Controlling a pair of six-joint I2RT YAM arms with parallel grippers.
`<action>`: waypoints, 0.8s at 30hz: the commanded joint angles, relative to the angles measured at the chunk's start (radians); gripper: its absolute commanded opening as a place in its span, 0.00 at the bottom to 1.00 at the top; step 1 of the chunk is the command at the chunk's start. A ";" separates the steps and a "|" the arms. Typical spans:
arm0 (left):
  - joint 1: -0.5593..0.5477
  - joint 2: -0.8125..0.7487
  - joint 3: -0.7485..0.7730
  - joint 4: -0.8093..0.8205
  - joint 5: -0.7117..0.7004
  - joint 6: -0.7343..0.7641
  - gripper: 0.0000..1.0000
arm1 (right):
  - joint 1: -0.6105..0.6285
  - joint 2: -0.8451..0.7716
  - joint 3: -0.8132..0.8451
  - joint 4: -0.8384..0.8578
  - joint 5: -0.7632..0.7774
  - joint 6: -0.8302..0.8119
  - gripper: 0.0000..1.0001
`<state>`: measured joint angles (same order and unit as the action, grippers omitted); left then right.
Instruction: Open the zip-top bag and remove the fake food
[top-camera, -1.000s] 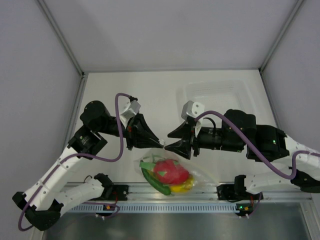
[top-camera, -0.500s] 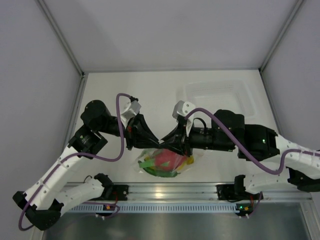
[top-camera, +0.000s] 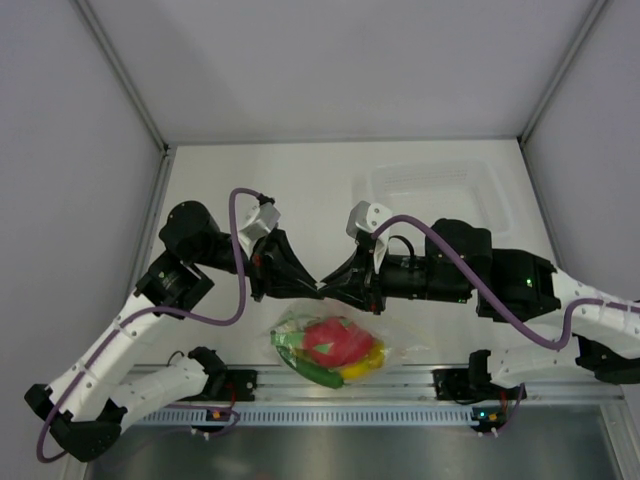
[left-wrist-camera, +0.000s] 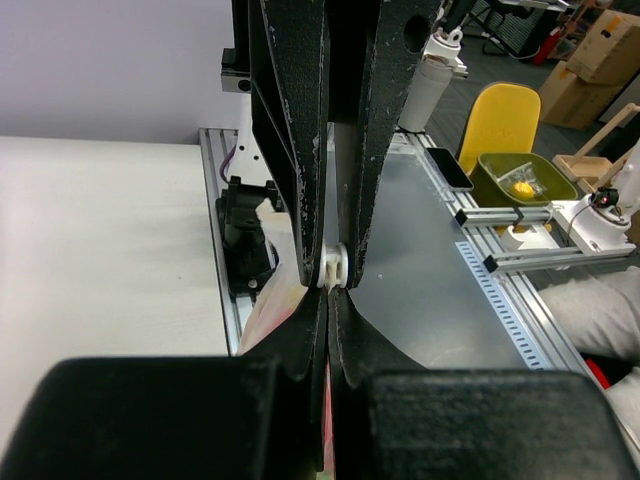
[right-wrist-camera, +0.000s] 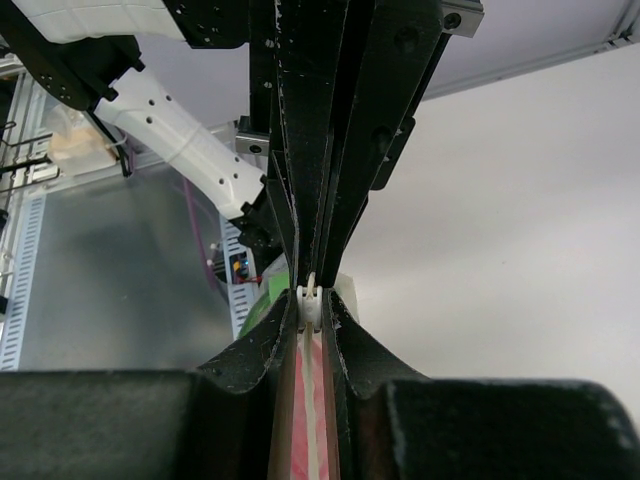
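The clear zip-top bag (top-camera: 392, 346) hangs below both grippers near the table's front edge. Inside it are a red strawberry-like fruit (top-camera: 335, 342), a yellow banana bunch (top-camera: 366, 368) and a green piece (top-camera: 312, 369). My left gripper (top-camera: 312, 286) is shut on the bag's top edge. My right gripper (top-camera: 331, 288) faces it tip to tip and is shut on the white zip slider (right-wrist-camera: 312, 303). The slider also shows in the left wrist view (left-wrist-camera: 335, 268), between the right gripper's fingertips. The red of the fruit shows between my own fingers in both wrist views.
A rigid clear plastic tray (top-camera: 440, 188) stands at the back right of the white table. The metal rail with the arm bases (top-camera: 330, 385) runs along the near edge, just under the hanging bag.
The right gripper moved left to meet the left gripper and shut on the bag's top. The bag bunched upward half a second ago and now hangs lower again.
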<state>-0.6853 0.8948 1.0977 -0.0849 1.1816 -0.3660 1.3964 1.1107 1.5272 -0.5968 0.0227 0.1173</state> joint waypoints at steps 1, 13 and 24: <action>-0.002 -0.017 0.031 0.088 0.012 0.012 0.00 | 0.000 0.003 0.027 0.123 -0.010 0.012 0.06; 0.001 -0.039 0.031 0.088 -0.037 0.029 0.00 | -0.004 -0.116 -0.126 0.109 0.013 -0.080 0.00; 0.003 -0.063 0.056 -0.005 -0.369 0.076 0.00 | -0.004 -0.273 -0.272 0.059 0.040 -0.156 0.00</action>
<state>-0.6868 0.8742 1.0977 -0.1059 1.0134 -0.3359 1.3930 0.8867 1.2739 -0.5068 0.0494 0.0078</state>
